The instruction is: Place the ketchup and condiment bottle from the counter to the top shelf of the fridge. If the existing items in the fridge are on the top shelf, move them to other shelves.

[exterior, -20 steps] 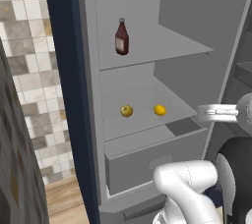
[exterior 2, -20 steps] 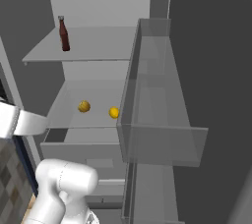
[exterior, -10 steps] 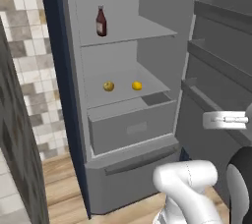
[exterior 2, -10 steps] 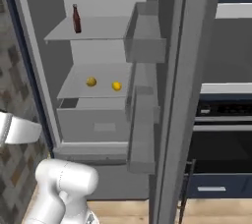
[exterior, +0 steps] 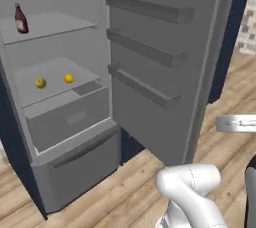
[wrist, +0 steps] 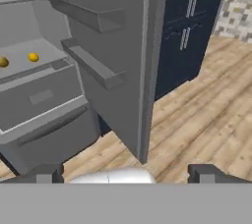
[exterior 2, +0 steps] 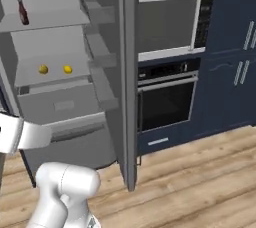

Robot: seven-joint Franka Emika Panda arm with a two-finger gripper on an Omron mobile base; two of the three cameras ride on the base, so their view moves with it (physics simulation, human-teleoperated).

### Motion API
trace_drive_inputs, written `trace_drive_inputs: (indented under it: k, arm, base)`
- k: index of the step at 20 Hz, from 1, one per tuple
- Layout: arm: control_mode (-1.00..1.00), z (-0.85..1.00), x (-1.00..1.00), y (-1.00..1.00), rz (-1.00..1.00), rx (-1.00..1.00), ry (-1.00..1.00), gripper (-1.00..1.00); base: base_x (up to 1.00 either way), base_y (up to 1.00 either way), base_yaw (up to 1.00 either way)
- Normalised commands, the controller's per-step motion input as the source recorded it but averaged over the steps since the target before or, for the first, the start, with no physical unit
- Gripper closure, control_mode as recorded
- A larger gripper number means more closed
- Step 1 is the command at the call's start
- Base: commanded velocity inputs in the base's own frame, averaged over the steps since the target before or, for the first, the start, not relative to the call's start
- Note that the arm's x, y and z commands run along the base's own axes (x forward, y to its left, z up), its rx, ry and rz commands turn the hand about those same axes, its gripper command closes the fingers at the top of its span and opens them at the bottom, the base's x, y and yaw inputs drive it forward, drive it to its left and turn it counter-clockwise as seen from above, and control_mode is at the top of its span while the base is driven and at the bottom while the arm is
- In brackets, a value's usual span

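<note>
Step in hand: transit from fridge (exterior: pixel 60 122) toward the counter.
My tool (wrist: pixel 123 174) is fully open and empty; dark bottle (exterior: pixel 20 18) occupies the top shelf (exterior: pixel 50 24); ketchup location undetermined; next, locate it.

A dark bottle (exterior: pixel 20 18), perhaps brown glass, stands upright on the fridge's top shelf (exterior: pixel 50 24).

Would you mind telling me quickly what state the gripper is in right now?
Gripper: open, jaws spread wide, holding nothing; it faces the open fridge door.
</note>
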Motion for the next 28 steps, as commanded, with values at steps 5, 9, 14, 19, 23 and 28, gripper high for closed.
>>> trace_drive_inputs:
  k: [5, 9, 14, 19, 23, 28]
  arm:
    - [1.00, 0.00, 0.00, 0.00, 0.00, 0.00, 0.00, -1.00]
    - [1.00, 0.00, 0.00, 0.00, 0.00, 0.00, 0.00, -1.00]
    - [1.00, 0.00, 0.00, 0.00, 0.00, 0.00, 0.00, -1.00]
    - [1.00, 0.00, 0.00, 0.00, 0.00, 0.00, 0.00, -1.00]
    - [1.00, 0.00, 0.00, 0.00, 0.00, 0.00, 0.00, -1.00]
    - [1.00, 0.00, 0.00, 0.00, 0.00, 0.00, 0.00, -1.00]
  base:
    - [-0.06, -0.01, -0.89]
    - [0.10, -0.20, -0.79]
    - [0.47, -0.50, -0.56]
    - [1.00, -0.61, -0.29]
    - [0.98, -1.00, -0.14]
    - [1.00, -0.85, -0.14]
